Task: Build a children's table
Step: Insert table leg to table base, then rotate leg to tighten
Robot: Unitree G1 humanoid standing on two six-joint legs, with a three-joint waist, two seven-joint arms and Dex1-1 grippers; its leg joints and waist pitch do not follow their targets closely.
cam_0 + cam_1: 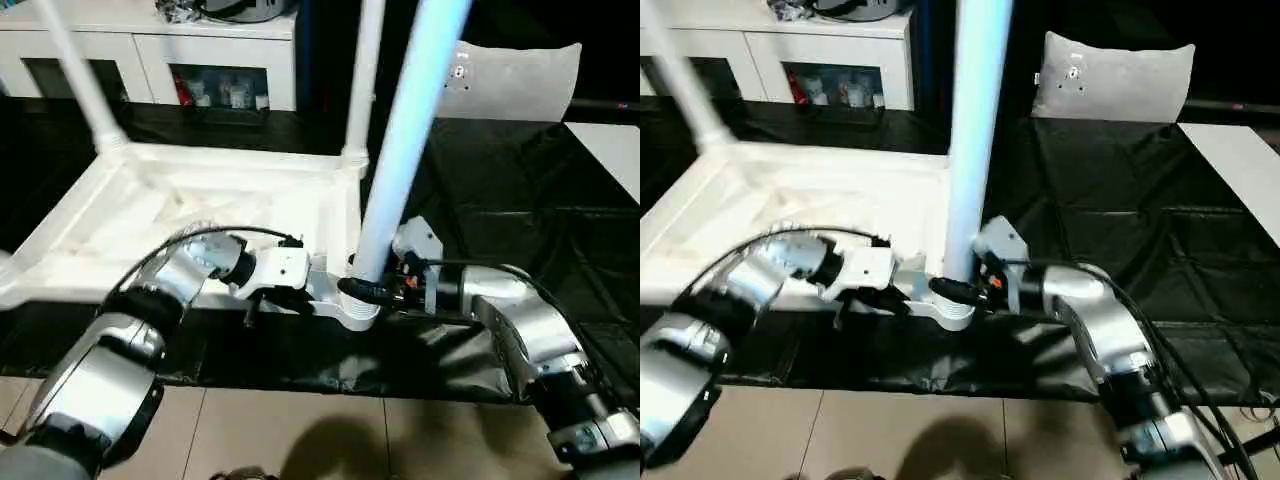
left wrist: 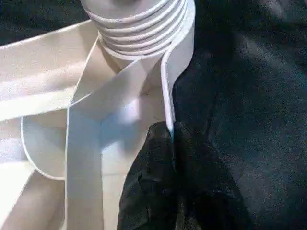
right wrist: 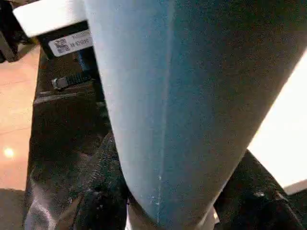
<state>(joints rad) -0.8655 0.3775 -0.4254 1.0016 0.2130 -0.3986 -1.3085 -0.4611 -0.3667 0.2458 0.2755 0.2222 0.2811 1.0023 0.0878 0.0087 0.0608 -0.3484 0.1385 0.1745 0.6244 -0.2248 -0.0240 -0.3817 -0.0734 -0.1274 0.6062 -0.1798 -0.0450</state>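
Right wrist view shows an unreadable coded label; right gripper grasps leg, left gripper pinches tabletop rim.

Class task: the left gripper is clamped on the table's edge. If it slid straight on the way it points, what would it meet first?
Most likely the ribbed corner socket, straight ahead of the left gripper along the tabletop rim, with the leg standing in it. Depth is hard to judge.
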